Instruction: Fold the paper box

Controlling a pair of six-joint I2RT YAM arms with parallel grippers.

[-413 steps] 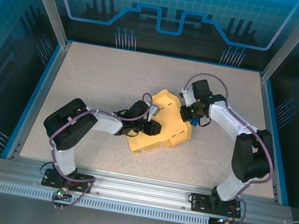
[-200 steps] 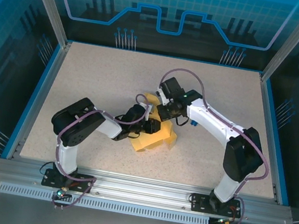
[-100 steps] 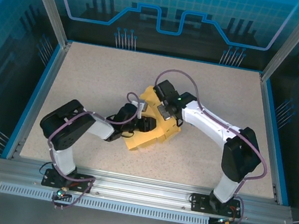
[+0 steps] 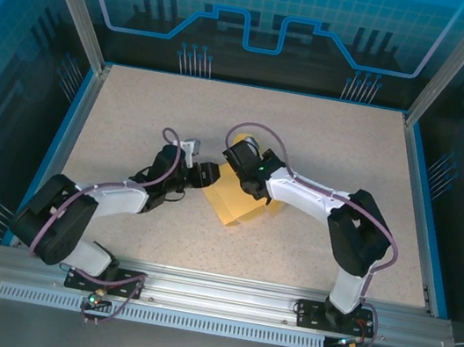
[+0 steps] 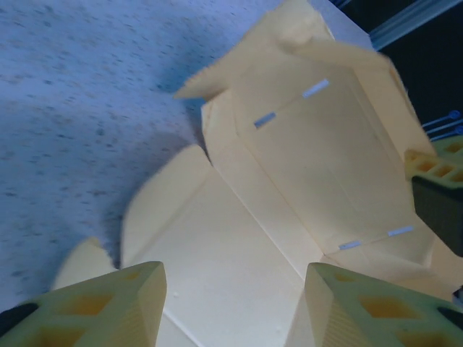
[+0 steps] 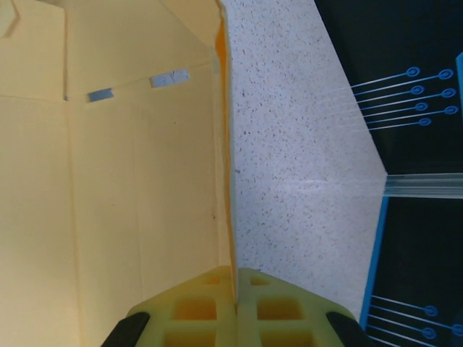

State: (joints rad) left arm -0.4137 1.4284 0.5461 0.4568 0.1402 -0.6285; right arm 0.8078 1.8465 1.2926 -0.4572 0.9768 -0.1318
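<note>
The paper box (image 4: 245, 205) is a pale yellow die-cut sheet, partly folded over on the table's middle. My left gripper (image 4: 212, 176) sits at its left edge with its jaws open. In the left wrist view the creased panels and flaps of the box (image 5: 311, 159) spread out just beyond the open gripper (image 5: 235, 293), nothing pinched between the fingertips (image 5: 134, 293). My right gripper (image 4: 242, 160) is at the sheet's far end. In the right wrist view it (image 6: 235, 285) is shut on the thin edge of an upright panel of the box (image 6: 130, 188).
The speckled tabletop (image 4: 326, 145) has free room on all sides of the sheet. A blue rim (image 4: 417, 213) and glass walls bound the table. The right gripper's finger (image 5: 438, 191) shows at the right edge of the left wrist view.
The left gripper has opened, let go of the sheet and drawn back to the left. The right gripper has carried its panel leftward, folding the sheet narrower.
</note>
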